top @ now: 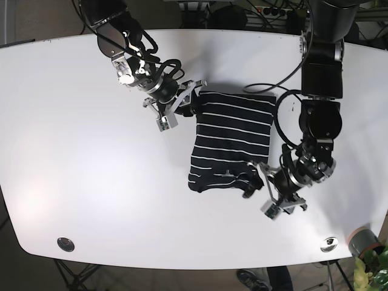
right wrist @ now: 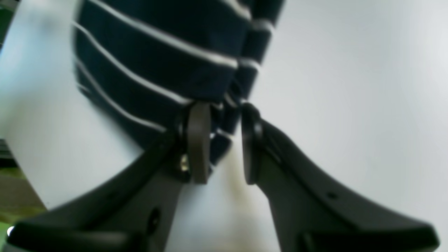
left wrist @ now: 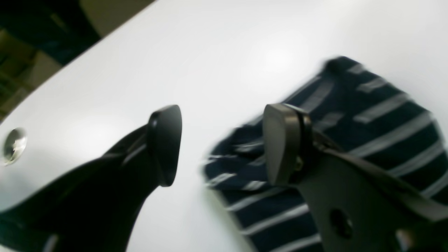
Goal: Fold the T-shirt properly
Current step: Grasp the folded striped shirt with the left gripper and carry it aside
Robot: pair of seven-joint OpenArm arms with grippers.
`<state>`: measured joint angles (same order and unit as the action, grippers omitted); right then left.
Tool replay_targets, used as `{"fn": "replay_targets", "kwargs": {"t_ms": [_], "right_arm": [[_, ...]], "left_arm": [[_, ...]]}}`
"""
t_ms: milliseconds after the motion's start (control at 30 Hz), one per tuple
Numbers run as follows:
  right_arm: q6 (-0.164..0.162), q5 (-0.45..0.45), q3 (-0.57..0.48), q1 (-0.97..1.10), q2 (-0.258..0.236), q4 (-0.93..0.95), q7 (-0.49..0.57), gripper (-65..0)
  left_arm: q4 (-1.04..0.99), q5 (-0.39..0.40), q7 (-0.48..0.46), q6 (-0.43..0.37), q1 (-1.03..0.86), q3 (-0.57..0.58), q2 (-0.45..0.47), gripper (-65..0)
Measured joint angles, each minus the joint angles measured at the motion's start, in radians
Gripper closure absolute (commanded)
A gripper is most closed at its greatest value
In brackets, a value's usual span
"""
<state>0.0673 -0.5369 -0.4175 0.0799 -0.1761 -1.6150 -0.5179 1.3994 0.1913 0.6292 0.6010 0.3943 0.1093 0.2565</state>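
The navy T-shirt with white stripes (top: 233, 136) lies folded in a rough rectangle at the middle of the white table (top: 91, 151). My right gripper (top: 183, 100) is at its far left corner. In the right wrist view the gripper (right wrist: 224, 141) has its jaws close together, with a bunched edge of the shirt (right wrist: 157, 45) lying beyond the fingertips. My left gripper (top: 259, 183) is at the shirt's near right corner. In the left wrist view it (left wrist: 222, 145) is wide open and empty, and the shirt (left wrist: 378, 115) lies under and behind one finger (left wrist: 280, 143).
Round metal grommets sit in the table near the front edge (top: 65, 244) (top: 329, 244); one shows in the left wrist view (left wrist: 14, 145). A potted plant (top: 367, 245) stands off the front right corner. Black cables (top: 267, 88) hang over the table's far side.
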Motion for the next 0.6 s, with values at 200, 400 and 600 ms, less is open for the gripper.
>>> {"fn": "replay_targets", "kwargs": {"t_ms": [200,400,600], "right_arm": [[0.004,-0.009,0.061,0.004,-0.010,-0.022,-0.003,-14.4],[-0.004,0.002,0.159,0.001,-0.017,-0.023,-0.021,-14.4],[0.008,-0.002,0.248,0.004,-0.007,-0.022,-0.044,-14.4]], "left_arm": [[0.134,0.004,0.006,-0.247,-0.110,0.005,-0.096,-41.0],[0.154,0.000,-0.010,-0.467,-0.177,-0.003,-0.161,-43.2],[0.148,-0.018,-0.151,-0.619,-0.241,0.066,-0.203,-43.5]]}}
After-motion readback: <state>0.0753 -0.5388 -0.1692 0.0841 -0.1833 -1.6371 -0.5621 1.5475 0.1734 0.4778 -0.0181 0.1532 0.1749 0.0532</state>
